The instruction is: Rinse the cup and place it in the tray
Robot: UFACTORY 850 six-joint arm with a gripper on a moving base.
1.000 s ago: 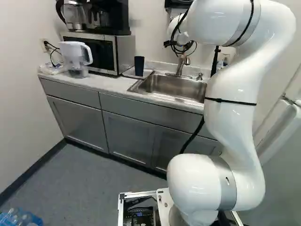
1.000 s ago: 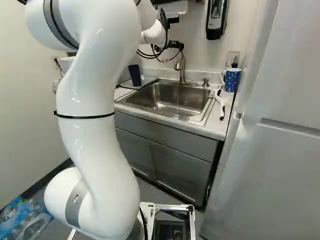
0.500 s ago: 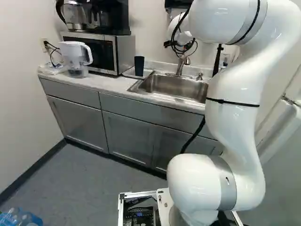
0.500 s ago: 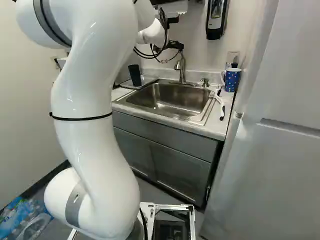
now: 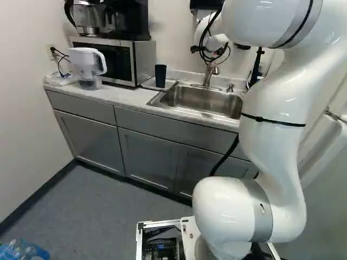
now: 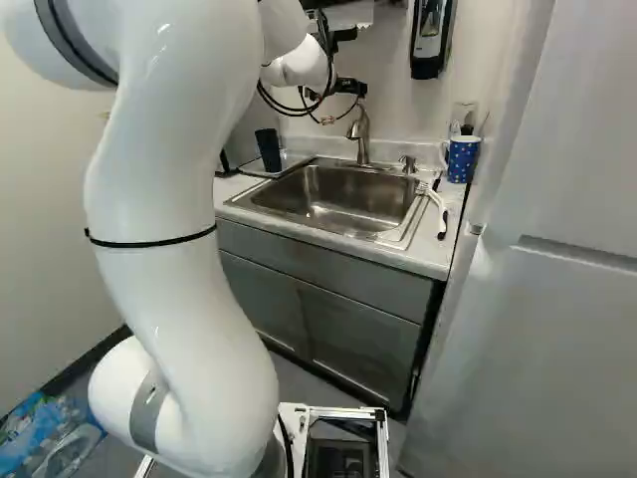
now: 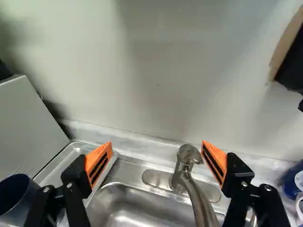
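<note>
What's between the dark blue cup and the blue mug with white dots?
The stainless steel sink, its curved metal faucet and small metal pump, then a white-and-black utensil near the mug, as the right base view shows.

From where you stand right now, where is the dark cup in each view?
Left base view: the cup is near the middle, on the tray between microwave and sink.
Right base view: the cup is left of the sink, close beside the arm.
Wrist view: the cup is beside the hand, on the microwave side.
Shared landmark: the tap.
</note>
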